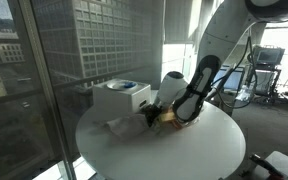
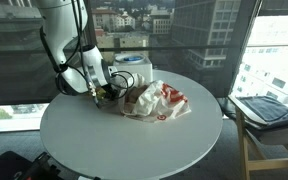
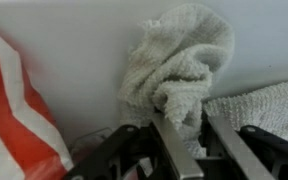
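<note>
The pincer (image 3: 187,120) is clamped on a white towel (image 3: 184,55) on a round white table (image 2: 134,145).
Just to the left of the pincer lies a red and white bag (image 3: 14,110). In the middle, a bunched-up bit of the towel sticks up between the two fingers (image 3: 169,140), and they squeeze it from both sides. To the right of the pincer, more of the towel lies flat on the table. In an exterior view, a white box (image 1: 119,97) stands near the pincer, at the table's edge by the window.
</note>
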`<state>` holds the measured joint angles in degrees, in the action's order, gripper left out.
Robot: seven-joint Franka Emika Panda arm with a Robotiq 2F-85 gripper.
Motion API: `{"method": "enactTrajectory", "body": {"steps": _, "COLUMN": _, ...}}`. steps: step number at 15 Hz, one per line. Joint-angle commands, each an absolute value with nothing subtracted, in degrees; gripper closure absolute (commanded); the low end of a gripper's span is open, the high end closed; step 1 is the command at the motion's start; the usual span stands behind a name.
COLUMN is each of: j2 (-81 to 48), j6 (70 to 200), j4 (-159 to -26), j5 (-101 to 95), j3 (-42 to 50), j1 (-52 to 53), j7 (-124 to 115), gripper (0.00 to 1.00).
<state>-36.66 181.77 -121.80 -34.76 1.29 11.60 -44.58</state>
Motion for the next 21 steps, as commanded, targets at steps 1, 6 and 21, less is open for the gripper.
{"method": "enactTrajectory", "body": {"steps": 1, "j2": -34.1, "j6": 178.0, "j4": -122.5, "j5": -33.8, "j3": -3.3, "j1": 9.2, "j7": -43.7, "gripper": 0.95}}
{"method": "enactTrajectory", "body": {"steps": 6, "j2": -27.2, "j6": 173.5, "j4": -123.8, "j5": -33.9, "j3": -6.5, "j1": 8.4, "j7": -45.6, "gripper": 0.97}}
{"method": "enactTrajectory", "body": {"steps": 21, "j2": -1.8, "j6": 150.0, "j4": -132.6, "j5": 1.9, "j3": -14.3, "j1": 7.2, "j7": -18.1, "gripper": 0.97}}
